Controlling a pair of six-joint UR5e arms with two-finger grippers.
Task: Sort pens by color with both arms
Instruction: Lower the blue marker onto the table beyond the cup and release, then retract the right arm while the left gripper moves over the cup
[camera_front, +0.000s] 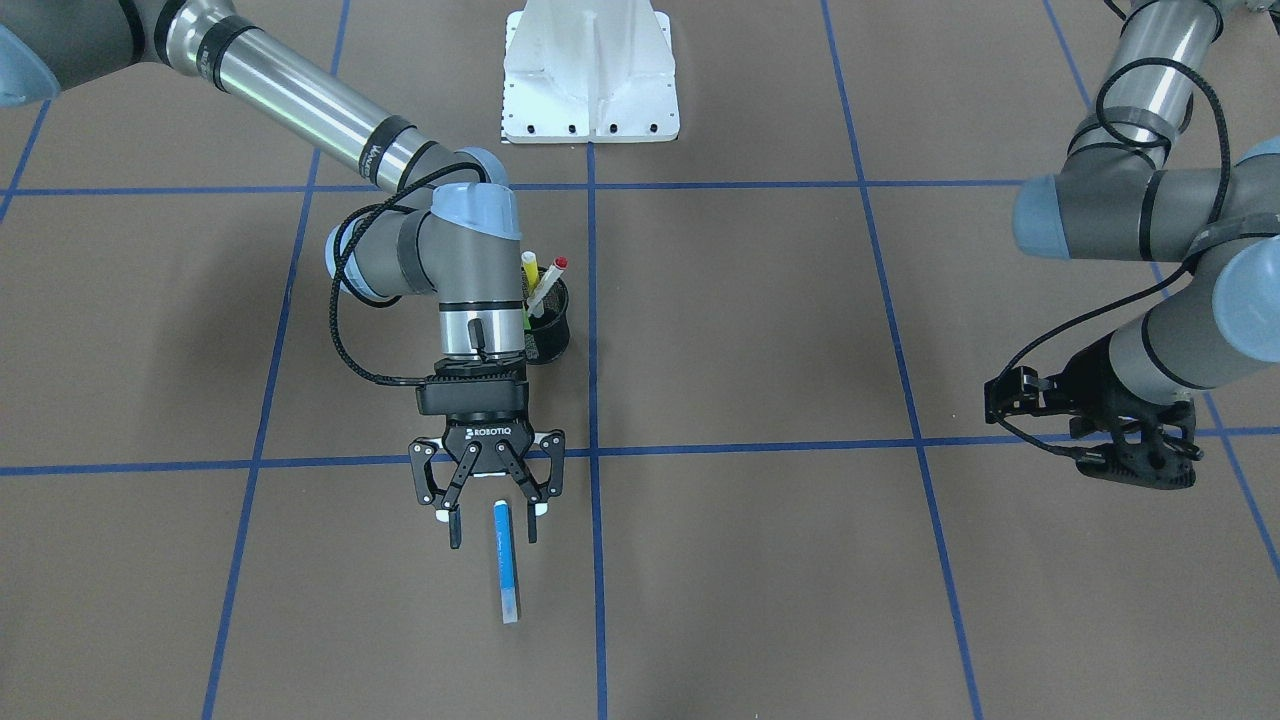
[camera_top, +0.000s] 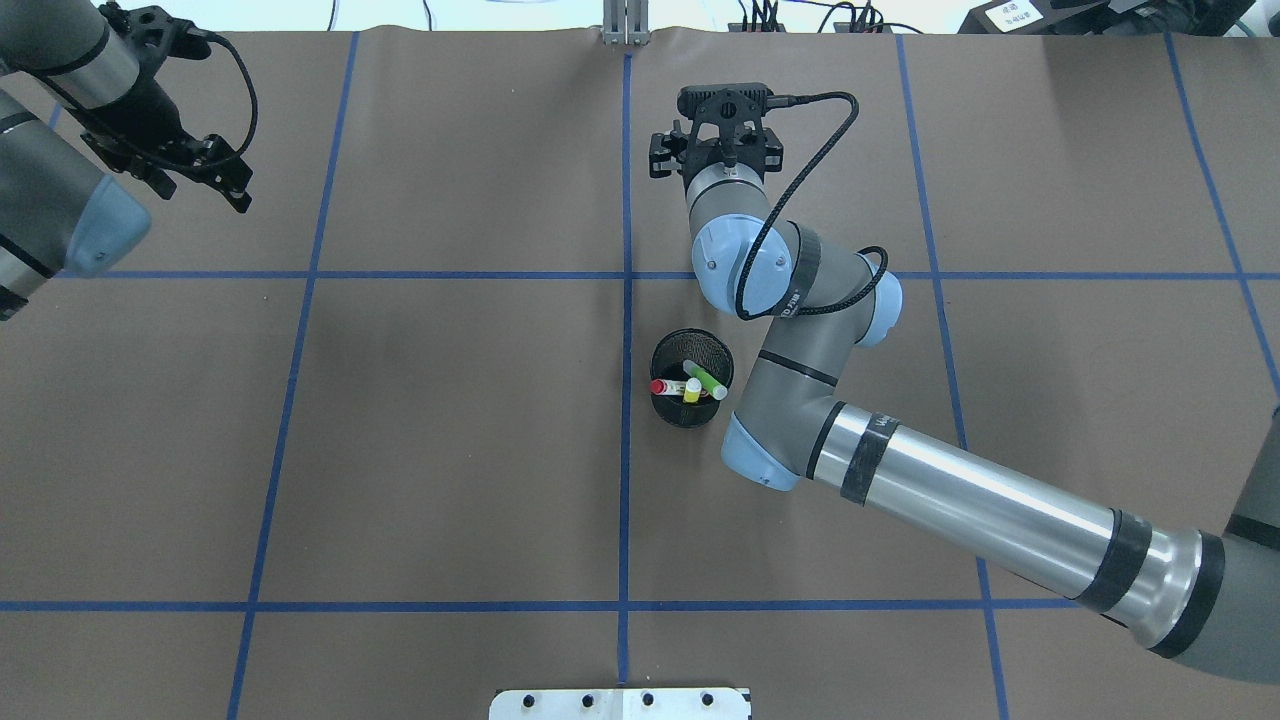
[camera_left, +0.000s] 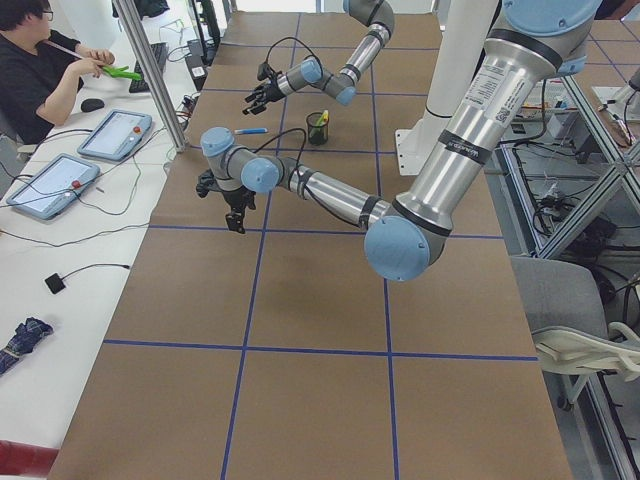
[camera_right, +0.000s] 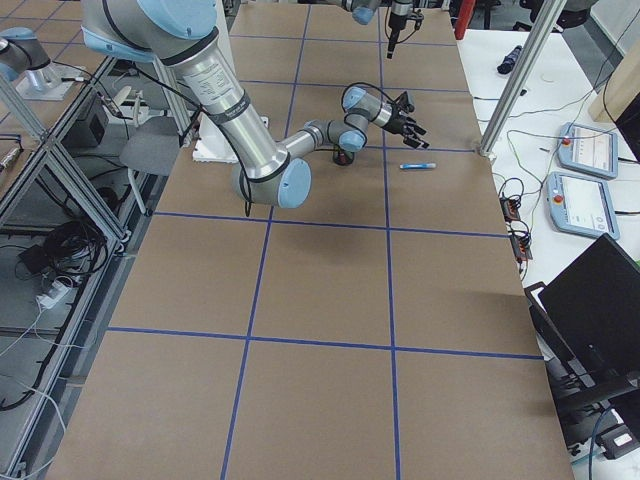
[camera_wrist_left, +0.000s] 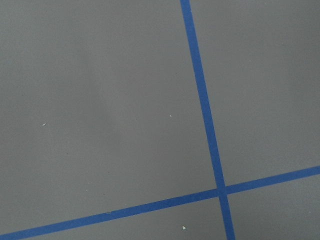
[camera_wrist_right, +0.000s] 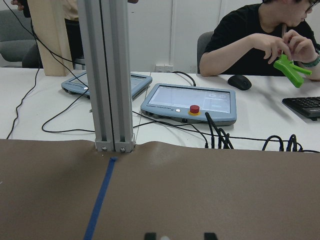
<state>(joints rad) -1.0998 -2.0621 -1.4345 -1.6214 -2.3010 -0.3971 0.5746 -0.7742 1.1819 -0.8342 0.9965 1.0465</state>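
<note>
The fingers of the right gripper are spread wide, and nothing is held between them. Their tips are seen on either side of the capless end of the blue pen, which lies flat on the brown worktop and points away from the robot; the tips do not touch the worktop. The right arm is stretched out over the worktop, its wrist passing just beside the black mesh cup. In that cup the yellow pen, the white pen with the red cap and the lime green pen are stood upright and leaning. The cup is placed just beside a line of blue tape.

The left gripper is held over the worktop, well apart from the pens, and its fingers are spread wide with nothing between them. The left arm is bent above it.

Beyond the worktop's far edge, a person is seated at a white desk.
</note>
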